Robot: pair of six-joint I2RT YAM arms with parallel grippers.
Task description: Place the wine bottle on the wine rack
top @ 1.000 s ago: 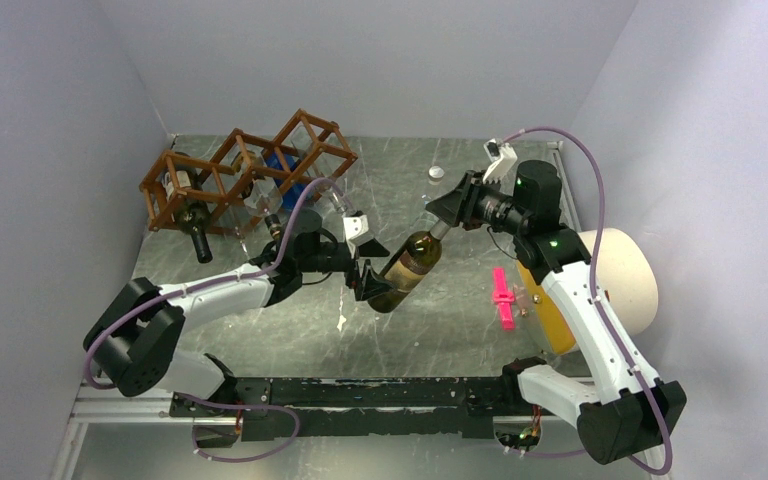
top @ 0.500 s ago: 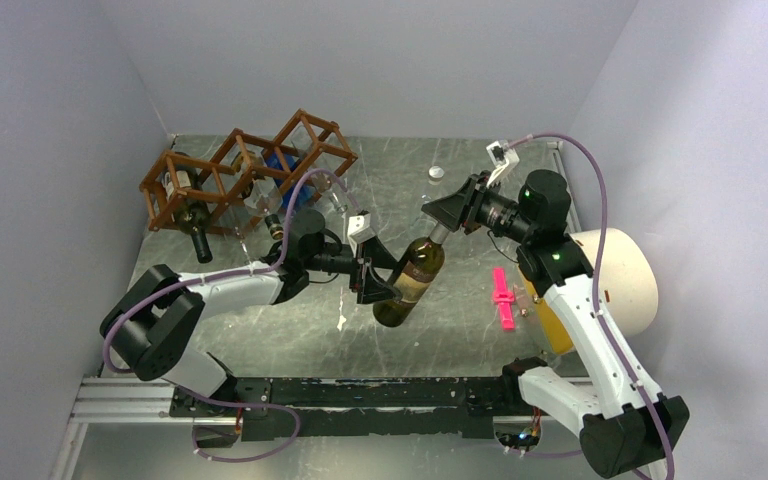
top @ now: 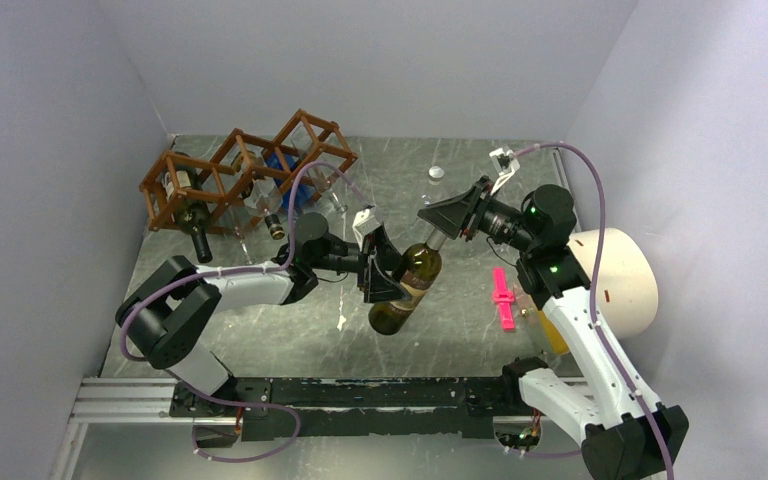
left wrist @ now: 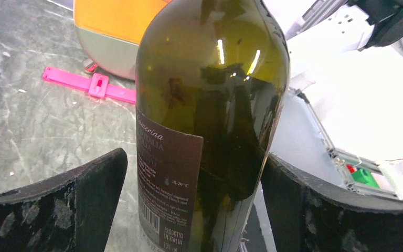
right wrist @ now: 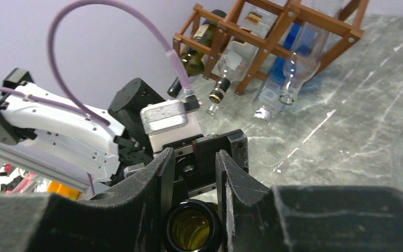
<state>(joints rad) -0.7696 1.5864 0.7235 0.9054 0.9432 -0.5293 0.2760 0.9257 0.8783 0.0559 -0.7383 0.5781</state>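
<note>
**Wine bottle held between two grippers near the table's centre, top external view.**
The wine bottle point(top: 405, 290) is seen tilted, with its neck toward 1 o'clock and its base toward 7 o'clock. Its neck is pinched just below the mouth by the fingers of the right gripper point(top: 438, 224). The left gripper point(top: 381, 277) is set about the labelled body from 9 o'clock with its jaws spread. In the left wrist view a narrow gap is seen at one finger point(left wrist: 78, 205), while contact at the other cannot be judged for certain. The wine rack point(top: 245, 170) stands at 10 o'clock on the table point(top: 290, 340), well apart from the held bottle, and other bottles are lodged in its cells. A pink clip point(top: 503, 298) lies at 3 o'clock of the bottle.
</note>
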